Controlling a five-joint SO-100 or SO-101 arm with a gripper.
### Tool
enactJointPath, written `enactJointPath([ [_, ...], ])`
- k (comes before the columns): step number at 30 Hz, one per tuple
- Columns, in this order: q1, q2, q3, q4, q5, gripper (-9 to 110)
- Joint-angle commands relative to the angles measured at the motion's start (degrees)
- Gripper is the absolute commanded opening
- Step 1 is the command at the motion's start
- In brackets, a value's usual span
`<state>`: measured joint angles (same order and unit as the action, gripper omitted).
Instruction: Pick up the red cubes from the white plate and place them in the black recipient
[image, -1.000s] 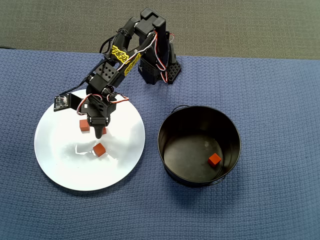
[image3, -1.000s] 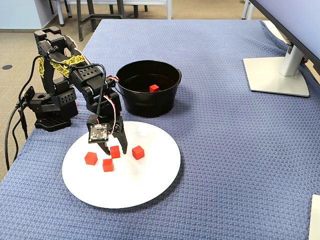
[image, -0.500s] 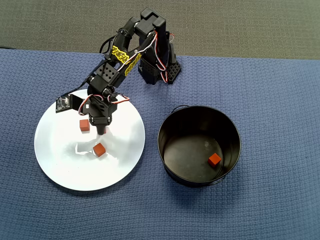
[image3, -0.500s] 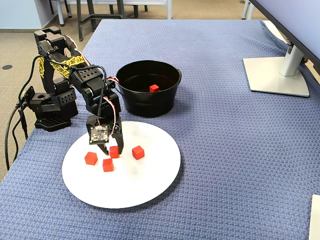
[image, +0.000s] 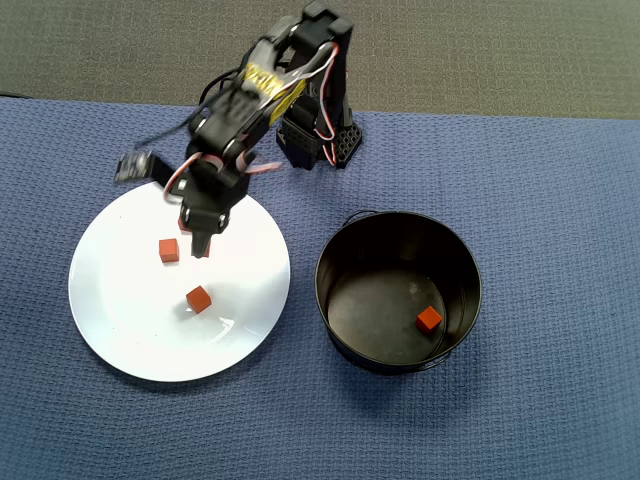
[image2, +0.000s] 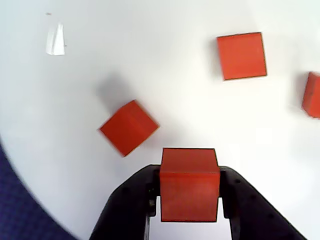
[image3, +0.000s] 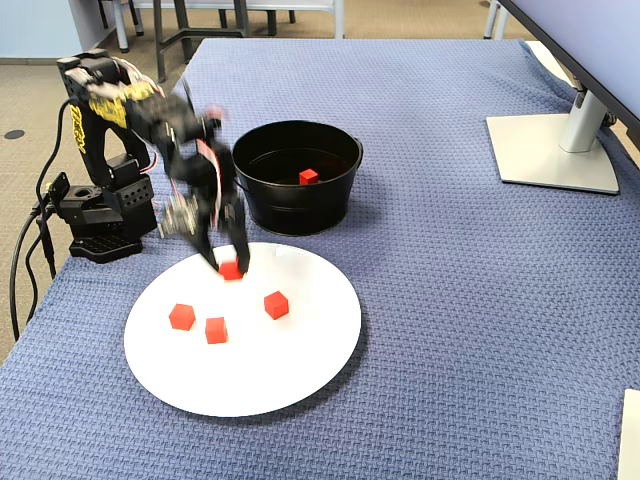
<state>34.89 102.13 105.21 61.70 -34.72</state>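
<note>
My gripper (image2: 189, 175) is shut on one red cube (image2: 189, 192), squeezed between both black jaws and lifted a little above the white plate (image3: 250, 375). In the fixed view the gripper (image3: 230, 266) hangs over the plate's far edge, and three red cubes (image3: 276, 304) (image3: 216, 329) (image3: 181, 316) lie loose on the plate. The overhead view shows the gripper (image: 200, 245) beside one loose cube (image: 169, 250), with another (image: 199, 299) nearer the plate's middle. The black recipient (image: 340, 250) stands to the right of the plate with one red cube (image: 429, 319) on its floor.
The arm's base (image3: 100, 215) stands at the table's far left edge, with cables trailing off it. A blue woven cloth (image3: 450, 300) covers the table. A monitor foot (image3: 555, 150) sits at the far right in the fixed view.
The gripper closed on a cube on the plate and rose with it; the arm swung up and back toward the plate's far edge. The other cubes stayed put.
</note>
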Motion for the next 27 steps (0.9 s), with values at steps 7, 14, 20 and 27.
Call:
enactJointPath([
  [7, -23.99, 13.27, -7.56, 5.01, 30.5, 0],
  [14, -46.41, 14.41, -3.25, 2.99, 35.6, 0],
  [20, -60.03, 16.17, -1.32, 10.2, 21.71, 35],
  [27, -37.53, 16.96, 0.26, 9.4, 14.85, 32],
])
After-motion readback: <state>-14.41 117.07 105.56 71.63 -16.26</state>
